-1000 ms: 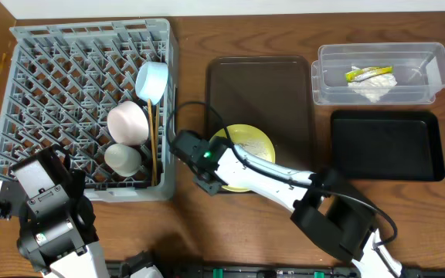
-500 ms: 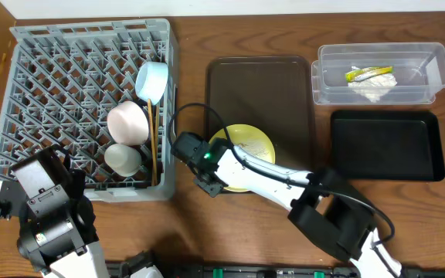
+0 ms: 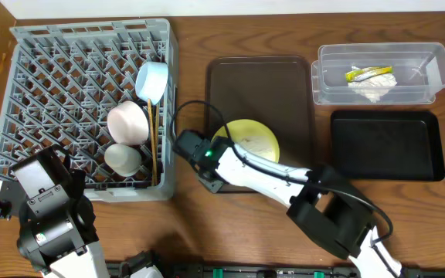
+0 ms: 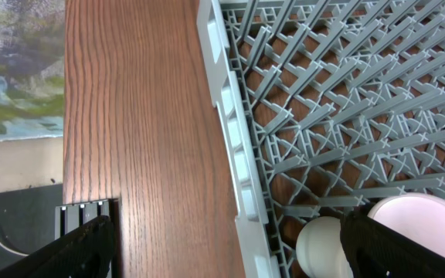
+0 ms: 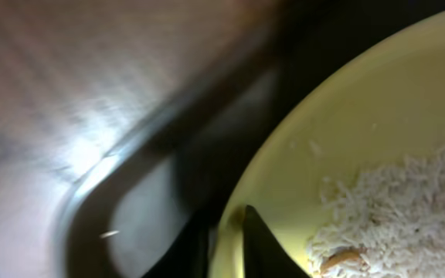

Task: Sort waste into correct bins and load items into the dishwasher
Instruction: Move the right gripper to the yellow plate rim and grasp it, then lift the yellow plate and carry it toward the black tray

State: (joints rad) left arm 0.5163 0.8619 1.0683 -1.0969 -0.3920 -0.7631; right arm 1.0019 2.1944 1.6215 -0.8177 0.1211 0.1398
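- Plate [image 3: 249,143], crumbs [image 5: 392,208] on it, sits on the brown tray [image 3: 261,85] in the middle of the desk.
- Right claw [image 5: 229,239] pinches its rim; left claw [image 4: 230,247] gapes, idle.
- Next I'd tip the crumbs into the black tray [image 3: 387,145].

**White shells and black joints**

The right arm [image 3: 265,179] has a long white shell between black joint blocks. Its elbow is a big black housing [image 3: 334,215] with angular edges. A small green light [image 3: 205,155] shines on the black wrist part, and a thin black cable [image 3: 195,105] makes a loop beside it. The left arm [image 3: 49,216] is mostly black, with a pale grey box [image 3: 33,179] on top and a round white sticker [image 3: 49,232]. The left fingers [image 4: 83,249] are black with a rough matte surface. The right fingers [image 5: 257,239] look dark, but they are blurred.
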